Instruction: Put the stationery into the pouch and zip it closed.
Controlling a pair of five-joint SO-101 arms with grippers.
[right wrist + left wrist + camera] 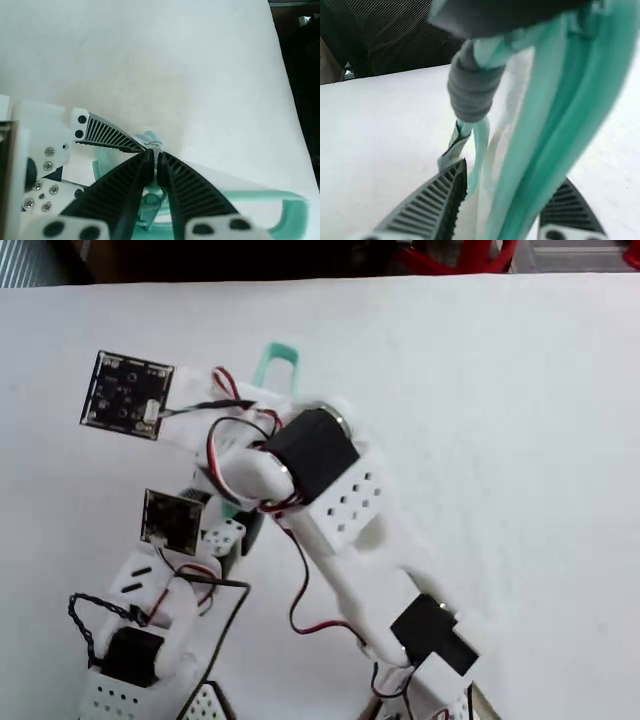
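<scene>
Closest to the lens in the left wrist view is the pouch. Its teal piping sweeps past the camera and down between the jaws of the left tool. Those jaws stand apart with the pouch's edge filling the gap, so I judge that tool to be clamped on the pouch as an anchor. A grey rounded piece sits at the pouch's edge with a teal ribbon hanging from it; it is too blurred to name.

From the right wrist view the pouch lies flat on the white worktop, its carry loop at the lower right. The right tool has its tips pressed together on a small metal zip pull, pinching it right beside one ribbed finger of the left tool.

In the high view both arms crowd over the pouch, and its teal loop pokes out from under them onto the worktop. The contents are hidden by the arms, so whether the stationery is inside I cannot tell.

The step in hand looks like the zipping. One tool braces the end while the other holds the pull. The next move calls for a steady draw of the pull along the zip line toward the loop end, kept low and straight, with the anchoring grip held firm. A slipping pinch or the fabric bunching ahead of the slider are the likely snags.
</scene>
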